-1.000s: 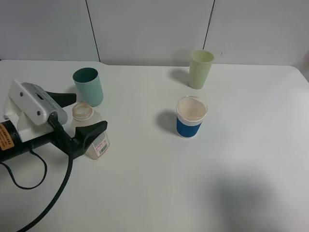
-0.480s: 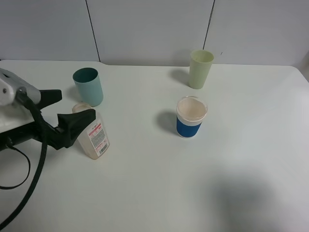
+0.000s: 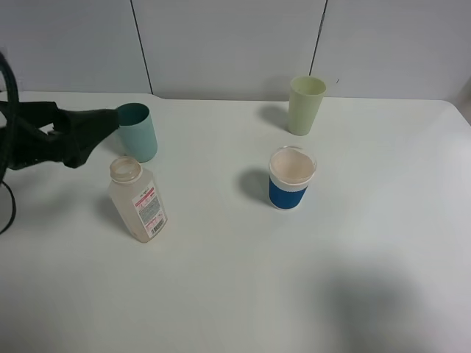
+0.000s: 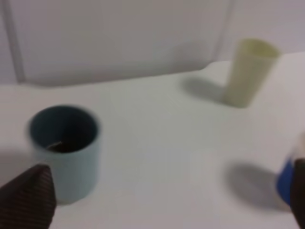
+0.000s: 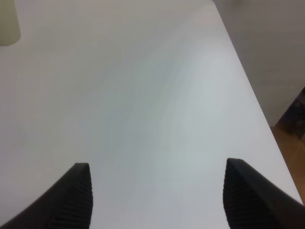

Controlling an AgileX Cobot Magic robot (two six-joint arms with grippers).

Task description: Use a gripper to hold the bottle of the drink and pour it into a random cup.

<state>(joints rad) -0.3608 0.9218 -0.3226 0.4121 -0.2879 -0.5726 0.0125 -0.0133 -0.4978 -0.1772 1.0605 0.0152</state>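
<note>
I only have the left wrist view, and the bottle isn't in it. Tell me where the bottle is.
Observer: The bottle stands upright and uncapped on the table. It is on the near side of the teal cup and apart from it.
Operator: Report whether the left claw touches it.
Observer: No. The left claw hangs open near the teal cup, clear of the bottle.
Operator: Give me the right claw.
Observer: The right claw is open and holds nothing. It is over the table near one edge.
</note>
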